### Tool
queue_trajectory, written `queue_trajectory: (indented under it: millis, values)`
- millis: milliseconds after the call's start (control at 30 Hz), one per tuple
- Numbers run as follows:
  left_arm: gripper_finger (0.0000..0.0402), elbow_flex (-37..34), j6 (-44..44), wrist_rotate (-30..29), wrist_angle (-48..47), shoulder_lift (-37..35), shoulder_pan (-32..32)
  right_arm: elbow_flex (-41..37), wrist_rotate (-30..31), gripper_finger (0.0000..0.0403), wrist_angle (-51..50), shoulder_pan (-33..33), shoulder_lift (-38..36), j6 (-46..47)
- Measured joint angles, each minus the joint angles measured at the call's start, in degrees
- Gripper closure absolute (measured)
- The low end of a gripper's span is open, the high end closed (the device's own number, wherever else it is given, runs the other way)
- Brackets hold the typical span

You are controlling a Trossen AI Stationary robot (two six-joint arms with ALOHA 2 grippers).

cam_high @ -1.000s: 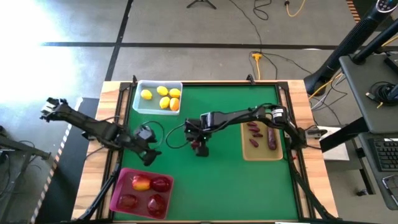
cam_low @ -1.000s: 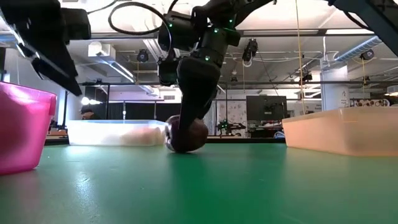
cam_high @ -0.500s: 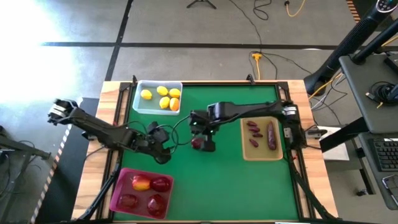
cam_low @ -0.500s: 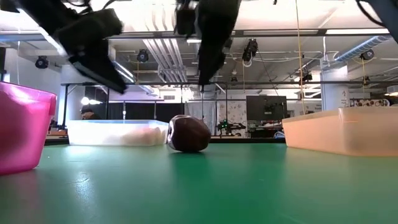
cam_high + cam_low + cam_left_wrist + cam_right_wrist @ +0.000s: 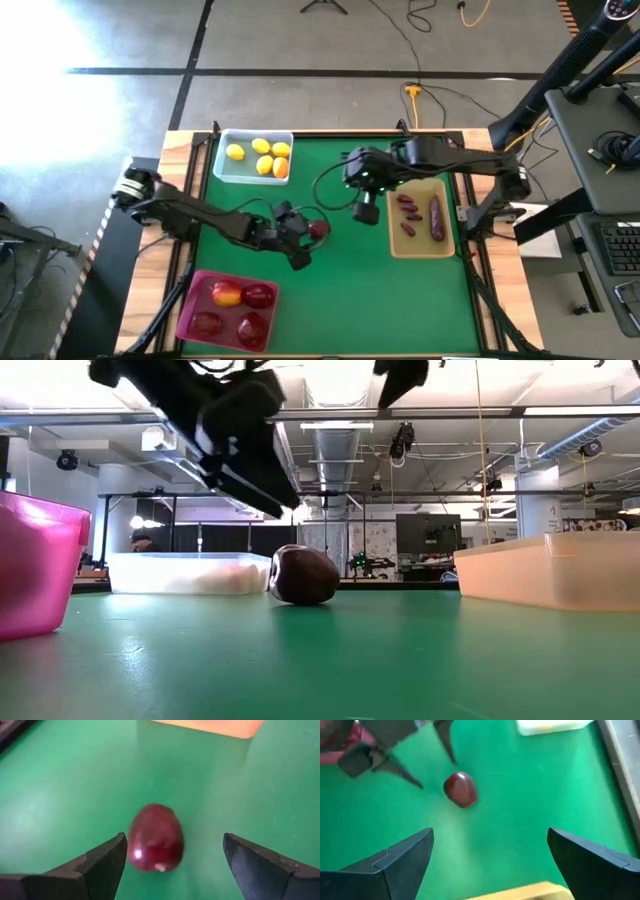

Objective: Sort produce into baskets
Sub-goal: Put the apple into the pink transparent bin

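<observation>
Red fruit [image 5: 318, 229] half hidden behind left tool [image 5: 296, 232]

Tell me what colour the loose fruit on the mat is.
The round glossy fruit is dark red, clearest in the left wrist view.

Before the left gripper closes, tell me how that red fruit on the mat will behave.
The red fruit looks rounded and glossy, so it may roll or slip if nudged. Lying loose below the open left gripper fingers, it probably needs a centred squeeze.
</observation>
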Motion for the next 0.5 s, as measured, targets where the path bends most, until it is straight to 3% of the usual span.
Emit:
queue_trajectory:
  millis: [133,500]
  values:
    - [0.0092,3.56,-1.51,0.46,0.25,3.91,0.00,0.00,2.80,0.0020,-1.07,0.81,-3.39,0.84]
    - [0.0063,3.54,1.82,3.57,1.25,6.65,2.49,0.00,8.42,0.0020,-2.06,2.73,-7.15,4.98]
